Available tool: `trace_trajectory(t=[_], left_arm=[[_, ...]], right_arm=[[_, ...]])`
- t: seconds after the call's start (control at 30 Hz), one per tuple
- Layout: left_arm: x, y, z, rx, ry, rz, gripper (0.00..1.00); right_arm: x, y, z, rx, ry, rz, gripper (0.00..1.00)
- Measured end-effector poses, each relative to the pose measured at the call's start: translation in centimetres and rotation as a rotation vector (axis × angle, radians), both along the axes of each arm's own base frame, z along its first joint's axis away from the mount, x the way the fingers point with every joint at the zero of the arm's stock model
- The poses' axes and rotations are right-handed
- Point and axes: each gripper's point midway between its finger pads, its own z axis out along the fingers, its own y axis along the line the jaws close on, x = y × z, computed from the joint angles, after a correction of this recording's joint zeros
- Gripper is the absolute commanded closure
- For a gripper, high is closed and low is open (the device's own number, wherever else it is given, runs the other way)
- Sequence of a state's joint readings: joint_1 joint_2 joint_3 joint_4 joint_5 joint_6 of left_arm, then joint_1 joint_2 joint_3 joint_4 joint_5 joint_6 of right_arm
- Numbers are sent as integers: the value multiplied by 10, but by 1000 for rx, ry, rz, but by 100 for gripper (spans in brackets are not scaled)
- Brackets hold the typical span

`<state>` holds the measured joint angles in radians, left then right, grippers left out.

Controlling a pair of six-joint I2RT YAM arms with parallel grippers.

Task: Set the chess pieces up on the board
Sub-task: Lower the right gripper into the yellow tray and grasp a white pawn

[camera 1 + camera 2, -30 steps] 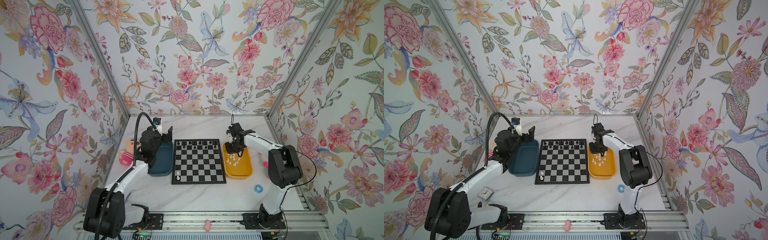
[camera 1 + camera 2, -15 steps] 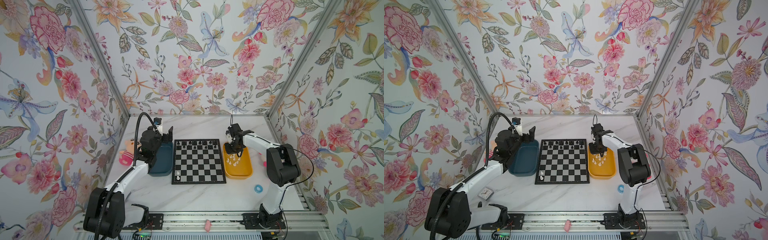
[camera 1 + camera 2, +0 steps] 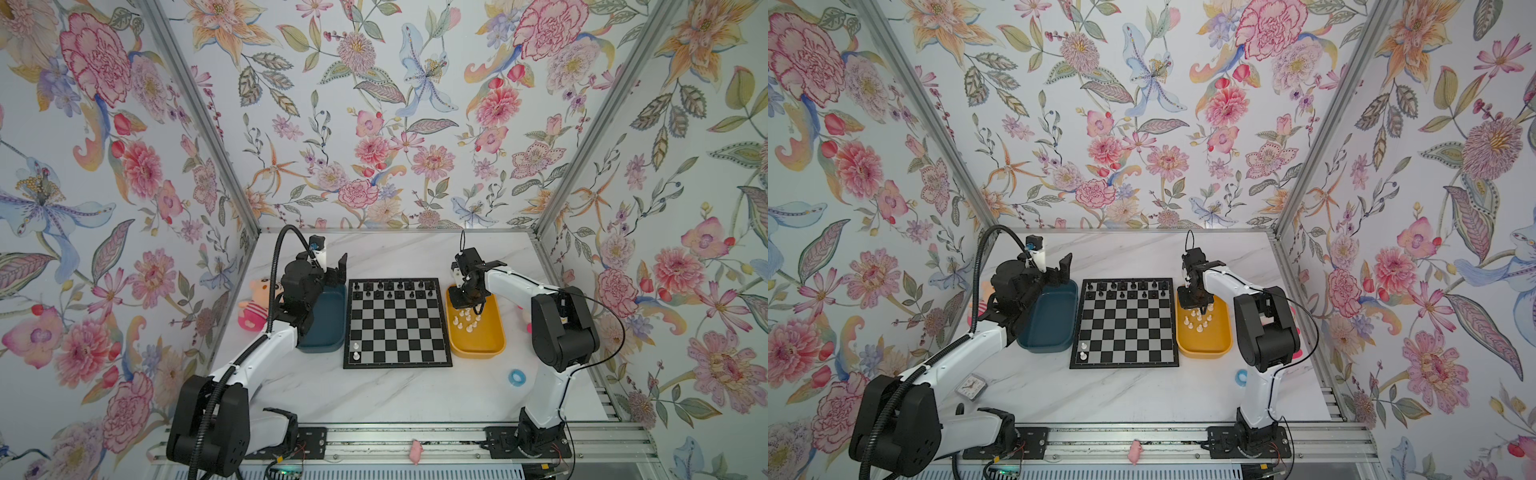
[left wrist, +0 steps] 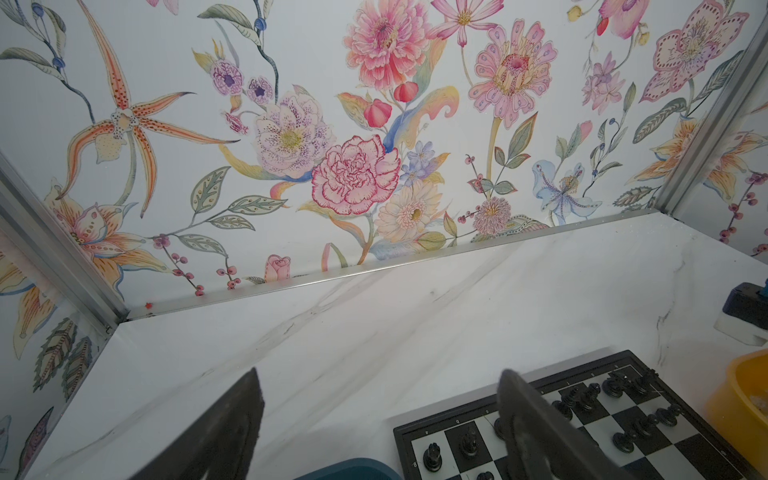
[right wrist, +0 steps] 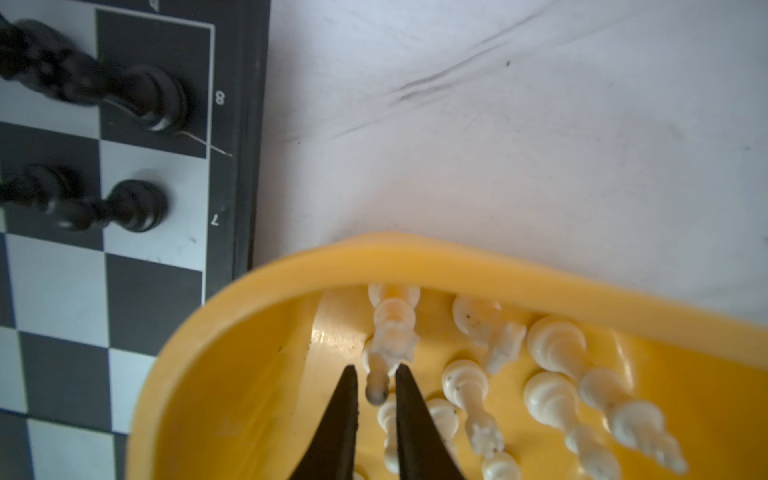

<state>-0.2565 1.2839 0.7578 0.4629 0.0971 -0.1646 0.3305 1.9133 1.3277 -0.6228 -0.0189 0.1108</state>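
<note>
The board (image 3: 397, 332) (image 3: 1125, 332) lies mid-table, with black pieces (image 3: 392, 286) along its far rows and two white chess pieces (image 3: 355, 351) (image 3: 1084, 351) near its front left corner. Several more white chess pieces (image 3: 467, 322) (image 5: 552, 399) lie in the yellow tray (image 3: 478, 353) (image 5: 415, 257) to its right. My right gripper (image 3: 473, 307) (image 5: 376, 370) reaches down into that tray's far end, part open, with the head of a white chess piece between the fingertips. My left gripper (image 3: 332, 268) (image 4: 379, 371) hovers open and empty over the far end of the teal tray (image 3: 324, 328).
A pink plush toy (image 3: 253, 303) lies left of the teal tray by the wall. A blue ring (image 3: 517, 377) sits front right beside the right arm's base. A small clock (image 3: 971, 385) rests front left under the left arm.
The right arm's elbow has shifted slightly left while its gripper stays low in the yellow tray. The left arm has not moved.
</note>
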Motion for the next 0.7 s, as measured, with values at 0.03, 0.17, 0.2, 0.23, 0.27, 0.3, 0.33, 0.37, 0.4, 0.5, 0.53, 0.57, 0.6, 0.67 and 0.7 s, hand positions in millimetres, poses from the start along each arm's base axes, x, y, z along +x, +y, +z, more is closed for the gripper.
trace_trajectory(t=[0.03, 0.17, 0.2, 0.23, 0.27, 0.3, 0.33, 0.37, 0.4, 0.5, 0.53, 0.57, 0.6, 0.67, 0.7], left_arm=[[0, 0, 0, 0, 0, 0, 10], [0, 0, 0, 0, 0, 0, 10], [0, 0, 0, 0, 0, 0, 10], [0, 0, 0, 0, 0, 0, 10], [0, 0, 0, 1, 0, 0, 10], [0, 0, 0, 1, 0, 0, 10], [0, -1, 0, 1, 0, -2, 10], [0, -1, 0, 3, -1, -3, 10], [0, -1, 0, 4, -1, -4, 10], [-1, -3, 0, 8, -2, -8, 10], [-1, -3, 0, 10, -3, -8, 10], [-1, -3, 0, 11, -3, -8, 10], [-1, -3, 0, 11, -3, -8, 10], [-1, -3, 0, 11, -3, -9, 10], [-1, -3, 0, 11, -3, -9, 10]], right_arm=[[0, 0, 0, 1, -1, -1, 81], [2, -1, 0, 4, -7, -5, 81], [2, -1, 0, 6, -6, -6, 81], [3, -1, 0, 6, -5, -7, 81], [3, -1, -1, 7, -4, -7, 81], [3, -1, -2, 6, -3, -8, 81], [2, -1, -3, 6, 2, -8, 81], [2, -1, -5, 7, 6, -7, 81], [2, -1, -6, 7, 9, -7, 82], [1, 0, -7, 11, 12, -6, 82], [1, 1, -7, 13, 13, -5, 82], [1, 1, -7, 14, 13, -5, 83], [1, 1, -7, 15, 14, -4, 84], [1, 1, -7, 16, 14, -5, 87], [1, 1, -7, 16, 14, -5, 88]])
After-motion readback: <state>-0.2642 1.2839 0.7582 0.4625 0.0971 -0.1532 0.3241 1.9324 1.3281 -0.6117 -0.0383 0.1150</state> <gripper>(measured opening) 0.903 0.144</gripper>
